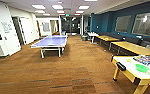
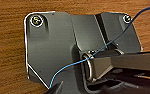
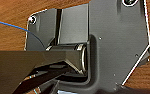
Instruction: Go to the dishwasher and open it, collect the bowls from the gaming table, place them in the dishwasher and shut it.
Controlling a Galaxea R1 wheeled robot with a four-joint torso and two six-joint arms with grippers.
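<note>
The gaming table [image 1: 131, 65] stands at the lower right of the head view, white-topped on yellow legs. On it lie a colourful game box [image 1: 144, 59], a flat green round item [image 1: 142, 68] and small red and orange pieces at the frame's edge. I cannot tell which of these are bowls. The dishwasher is out of view. Both wrist views look down past the robot's own dark plate [image 2: 51, 50] [image 3: 116, 45] at the brown floor, with a thin blue cable [image 2: 73, 64] crossing it.
A blue ping-pong table [image 1: 51, 41] stands mid-room at the left. Long yellow tables [image 1: 136, 48] line the teal right wall. A white cabinet [image 1: 2, 30] and doorways are on the left. Brown carpet [image 1: 73, 67] stretches between them toward a far corridor.
</note>
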